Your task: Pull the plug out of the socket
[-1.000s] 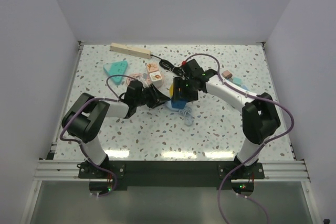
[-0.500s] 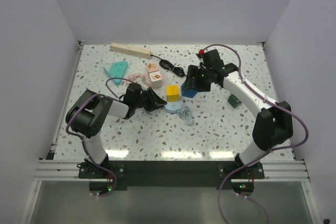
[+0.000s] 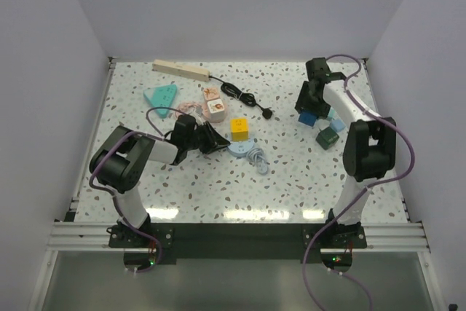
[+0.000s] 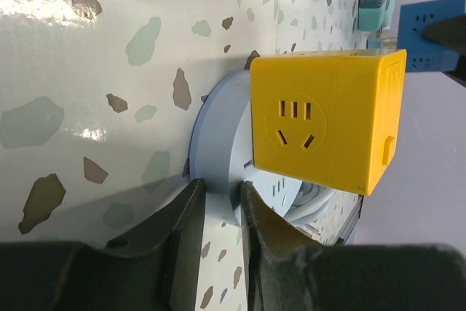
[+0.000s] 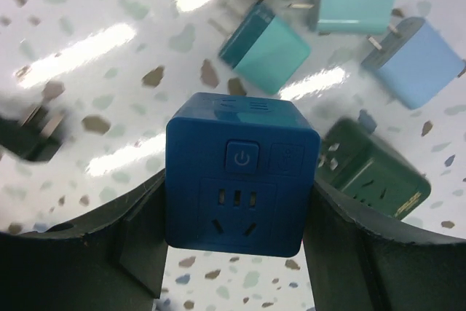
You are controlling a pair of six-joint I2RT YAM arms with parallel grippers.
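Observation:
A long beige power strip [image 3: 182, 71] lies at the back, left of centre. Its thin black cord ends in a black plug [image 3: 268, 113] lying loose on the table. My left gripper [image 3: 217, 141] is shut on the rim of the socket, a pale blue round base [image 3: 240, 149] [image 4: 218, 143], with a yellow cube socket [image 3: 239, 129] [image 4: 324, 118] sitting on that base. My right gripper [image 3: 307, 114] at the far right is shut on a blue cube socket [image 5: 240, 176], held just above the table.
Loose adapters lie under the right gripper: teal [image 5: 266, 45], light blue [image 5: 422, 63], dark green [image 5: 371, 169] [image 3: 326, 136]. A teal triangular piece [image 3: 162, 96] and picture cubes [image 3: 213, 103] lie left of centre. A pale coiled cable [image 3: 256, 158] lies by the round base.
My right gripper carried the blue cube from beside the yellow cube at the centre away to the far right. The left gripper stayed on the round base.

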